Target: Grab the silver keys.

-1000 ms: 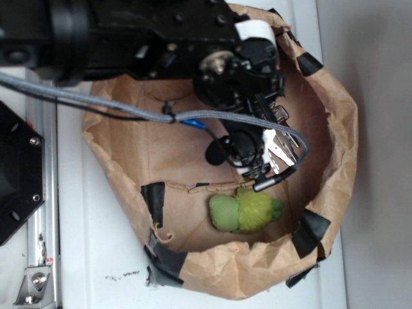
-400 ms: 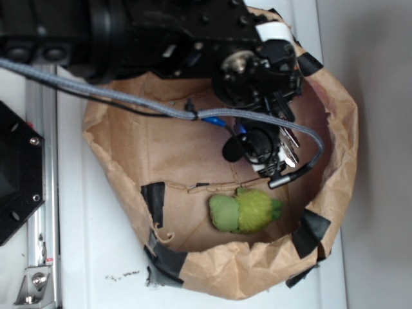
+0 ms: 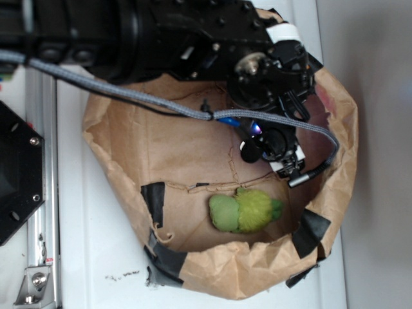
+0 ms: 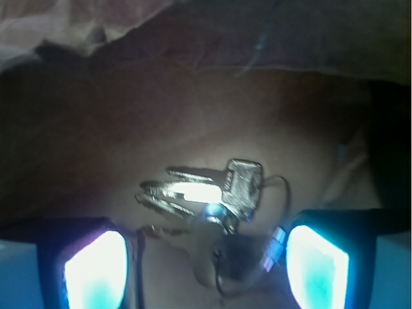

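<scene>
Black gripper (image 4: 206, 264): spread wide, two glowing blue-white fingers (image 4: 96, 270) at the lower corners of the wrist view, holding nothing. Silver keys (image 4: 206, 193): small bunch of flat shiny metal keys on thin wire rings, lying on the brown paper floor between and just ahead of the fingers, not touching them. Exterior view: gripper (image 3: 273, 145) low inside the crumpled brown paper bag (image 3: 335, 187) with black tape patches; keys hidden beneath it. Fuzzy green plush toy (image 3: 246, 211): near, on the bag floor.
</scene>
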